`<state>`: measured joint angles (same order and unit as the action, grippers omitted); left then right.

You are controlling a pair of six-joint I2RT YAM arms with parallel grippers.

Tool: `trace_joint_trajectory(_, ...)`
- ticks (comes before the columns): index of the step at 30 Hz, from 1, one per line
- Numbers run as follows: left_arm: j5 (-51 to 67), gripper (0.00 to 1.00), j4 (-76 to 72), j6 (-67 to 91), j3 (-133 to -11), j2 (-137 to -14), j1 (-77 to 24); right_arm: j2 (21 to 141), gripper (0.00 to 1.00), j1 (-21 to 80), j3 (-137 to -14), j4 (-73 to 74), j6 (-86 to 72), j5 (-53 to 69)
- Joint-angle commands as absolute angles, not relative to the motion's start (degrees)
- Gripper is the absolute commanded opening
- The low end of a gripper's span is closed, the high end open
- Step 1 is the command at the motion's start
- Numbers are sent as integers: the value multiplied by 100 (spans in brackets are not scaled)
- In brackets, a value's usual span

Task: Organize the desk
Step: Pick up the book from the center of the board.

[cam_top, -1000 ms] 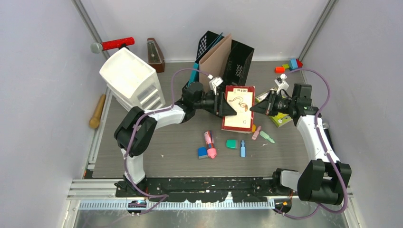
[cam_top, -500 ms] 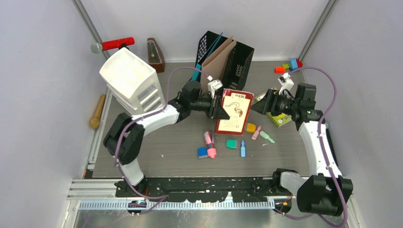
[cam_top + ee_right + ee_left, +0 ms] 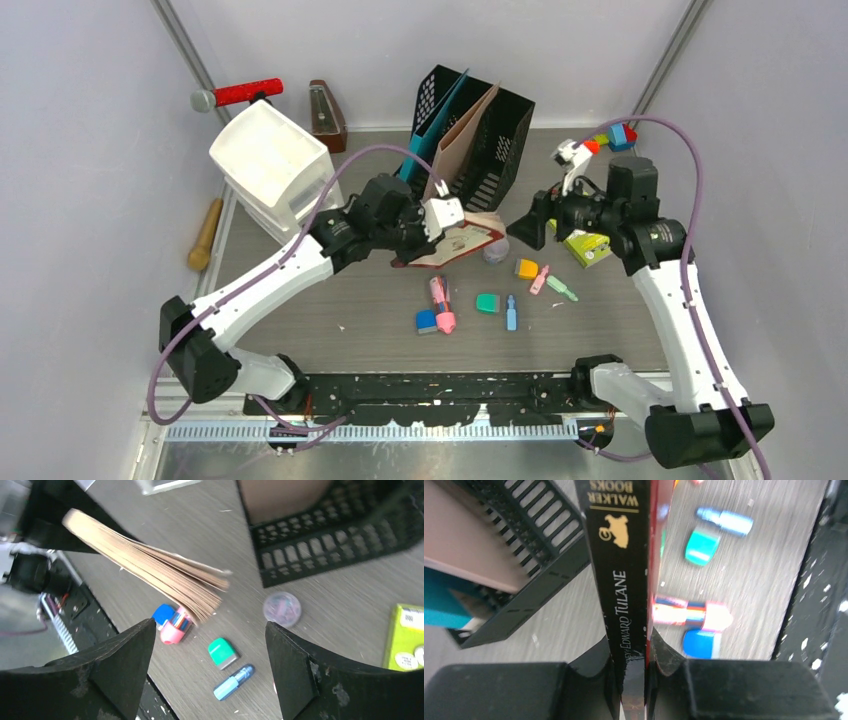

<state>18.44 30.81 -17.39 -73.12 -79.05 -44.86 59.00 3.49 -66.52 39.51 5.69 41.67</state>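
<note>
On the grey wood-grain desk (image 3: 350, 300), my left gripper (image 3: 440, 232) is shut on a hardback book (image 3: 462, 245) and holds it tilted in the air just in front of the black mesh file holder (image 3: 480, 130). The left wrist view has the book's black spine (image 3: 624, 580) clamped between both fingers of that gripper (image 3: 631, 655). My right gripper (image 3: 525, 228) stands open to the right of the book and apart from it, nothing between its fingers. From the right wrist, the book's page edges (image 3: 160, 575) fan out ahead of that gripper (image 3: 210, 625).
Small items lie below the book: green eraser (image 3: 487, 302), blue marker (image 3: 510, 312), pink highlighter (image 3: 441, 305), blue eraser (image 3: 426, 321), orange piece (image 3: 526, 268), round clear container (image 3: 495, 250). A yellow-green box (image 3: 588, 247) lies right, a white drawer unit (image 3: 275, 165) back left, coloured blocks (image 3: 610, 137) back right.
The left gripper shut on the book's spine and lifted it, tilting it towards the file holder. The right gripper let go of the book, opened wide and rose.
</note>
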Motion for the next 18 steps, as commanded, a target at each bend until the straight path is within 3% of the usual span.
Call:
trace_joint_trajectory(1,724,0,4197,-3254,-7612,-7529,-4721,5768,87,1209,-7005,4238,1155,3948)
trace_joint_trajectory(7,761,0,4616,-3589,-7728,-7271,-4789,6020,87,1787,-7231,4753,1796,4172)
trace_joint_trajectory(18,1998,0,5187,-3944,-7789,-7240,-4800,6027,87,3039,-6505,4115,2330,3899)
